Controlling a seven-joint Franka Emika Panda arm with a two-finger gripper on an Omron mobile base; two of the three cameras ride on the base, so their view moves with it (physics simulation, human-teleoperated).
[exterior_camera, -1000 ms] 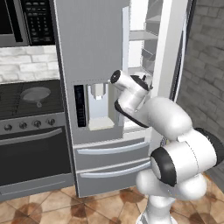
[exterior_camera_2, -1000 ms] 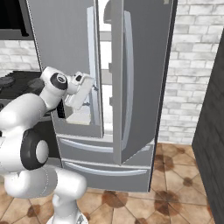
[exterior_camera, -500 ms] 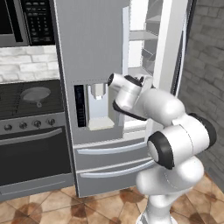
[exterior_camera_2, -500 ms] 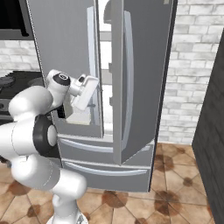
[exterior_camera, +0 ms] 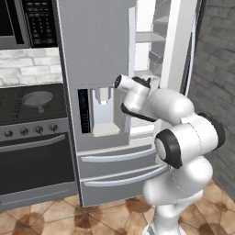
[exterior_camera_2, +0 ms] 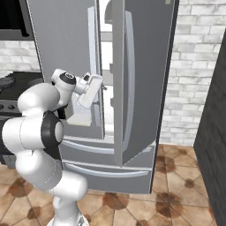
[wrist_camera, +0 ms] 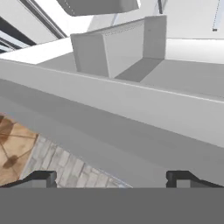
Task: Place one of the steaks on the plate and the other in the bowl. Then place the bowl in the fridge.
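Note:
The fridge is a tall steel one with a water dispenser in its shut left door. Its right door stands swung out, showing the white inside. My gripper is at the gap between the two doors, at dispenser height. In the hand view my gripper is open with nothing between its fingertips, and it faces white shelves and a bin inside the fridge. A grey rounded shape sits high in the gap; I cannot tell what it is. The steaks, the plate and the bowl are out of view.
A black stove with a frying pan stands left of the fridge, under a microwave. The open door blocks the right side. A brick wall and a dark panel lie further right.
The arm's elbow has folded in towards the fridge. The hand has stayed at the door gap with only a small shift. The gripper has stayed open.

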